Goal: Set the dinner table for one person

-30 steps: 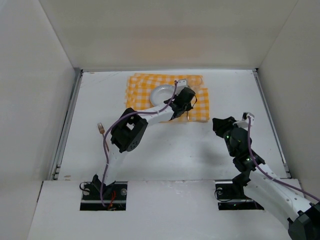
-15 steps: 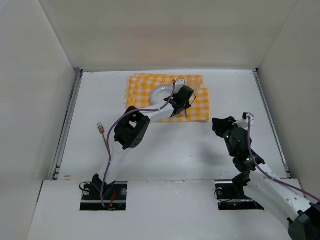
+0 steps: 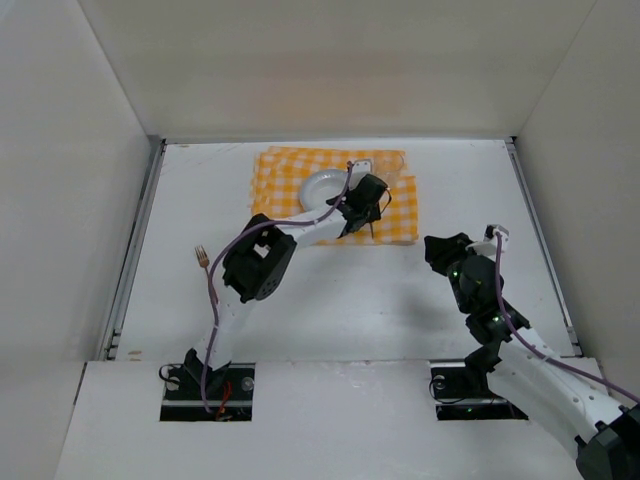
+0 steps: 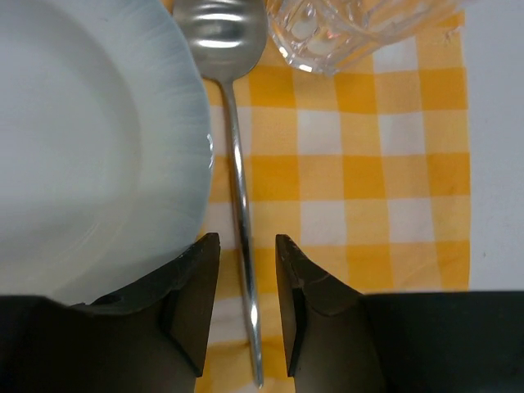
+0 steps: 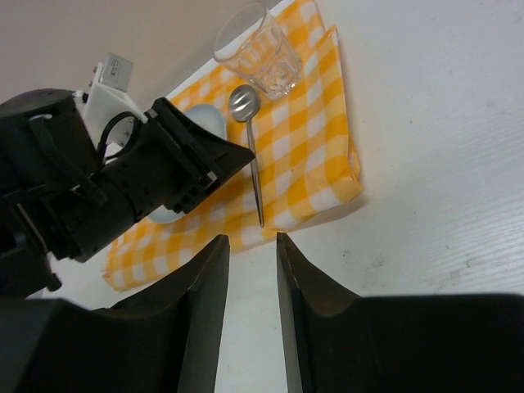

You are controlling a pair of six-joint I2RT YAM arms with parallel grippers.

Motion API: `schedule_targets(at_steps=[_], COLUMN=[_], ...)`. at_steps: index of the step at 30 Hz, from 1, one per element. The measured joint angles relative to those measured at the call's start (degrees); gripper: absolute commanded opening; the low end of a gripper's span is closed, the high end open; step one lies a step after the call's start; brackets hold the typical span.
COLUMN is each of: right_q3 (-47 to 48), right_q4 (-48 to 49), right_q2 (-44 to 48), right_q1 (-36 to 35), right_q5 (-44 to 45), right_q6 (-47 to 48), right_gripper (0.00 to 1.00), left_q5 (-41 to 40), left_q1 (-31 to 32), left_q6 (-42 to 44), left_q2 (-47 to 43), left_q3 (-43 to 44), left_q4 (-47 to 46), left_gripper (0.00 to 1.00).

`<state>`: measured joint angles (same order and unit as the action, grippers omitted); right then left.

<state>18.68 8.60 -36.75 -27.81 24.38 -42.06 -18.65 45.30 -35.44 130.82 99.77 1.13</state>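
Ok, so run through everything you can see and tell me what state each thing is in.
Plate: empty, flat on the checked cloth.
Spoon: lying on the cloth beside the plate, not gripped.
Glass: upright on the cloth, looks empty.
Fork: lying on the bare dinner table, left of the cloth.
Left gripper: open, jaws either side of the spoon handle.
Right gripper: open, holding nothing.

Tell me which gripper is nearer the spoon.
Left. The left gripper has its fingers either side of the spoon handle on the checked cloth. The right gripper hangs over bare table, short of the cloth.
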Motion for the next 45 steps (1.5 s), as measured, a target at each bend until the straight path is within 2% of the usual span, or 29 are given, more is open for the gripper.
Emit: schedule_targets(at_steps=[3,5,8,11,15,20,24,28,34,42,45], right_q3=[-0.1,-0.2,-0.2,-0.2,-0.2,-0.2,-0.2,-0.2,-0.2,-0.2,-0.2], right_q4=[0.0,0.0,0.0,0.0,0.3,1.4,2.1,2.4,2.5,2.5,2.5], right_q2=[0.3,0.6,0.6,-0.3,-3.0,-5.5,-6.3,-6.2,-5.9,-5.9,-5.6], right_q1=[0.0,0.0,0.0,0.0,-0.4,-0.8,-1.2,-1.2,-1.2,-1.5,-1.6], right_q5=[0.0,0.0,0.0,-0.4,-1.1,-2.0,-2.4,-2.4,-2.4,-2.4,-2.4], right_q6=[0.0,0.0,-0.2,-0.2,-0.2,-0.2,-0.2,-0.2,-0.2,-0.2,-0.2], right_gripper=[0.35,0.32,0.22,0.19,0.21,0.25,0.25,0.26,0.26,0.26,0.27], left_q5=[-1.0,-2.1,-4.9,-8.9,-15.3,-18.4,-17.5,-16.0,-12.7,-8.1,-6.9], left_q1=[1.1,2.3,4.3,4.2,-3.1,-16.7,-21.0,-24.4,-29.8,-33.9,-35.9], left_q6=[1.8,3.0,4.0,3.2,-1.2,-5.6,-7.5,-10.3,-12.9,-13.1,-13.0], left_q2=[-6.6,-13.4,-28.2,-45.0,-66.1,-80.6,-83.0,-80.2,-77.9,-74.5,-73.7], left_q3=[-6.8,-13.2,-26.1,-39.3,-55.2,-69.1,-73.2,-73.2,-76.2,-78.9,-79.4], left_q4=[0.0,-0.3,-1.4,-1.5,4.8,16.5,22.6,22.8,20.9,14.8,11.5], left_gripper=[0.31,0.32,0.34,0.42,0.5,0.5,0.47,0.45,0.4,0.33,0.26])
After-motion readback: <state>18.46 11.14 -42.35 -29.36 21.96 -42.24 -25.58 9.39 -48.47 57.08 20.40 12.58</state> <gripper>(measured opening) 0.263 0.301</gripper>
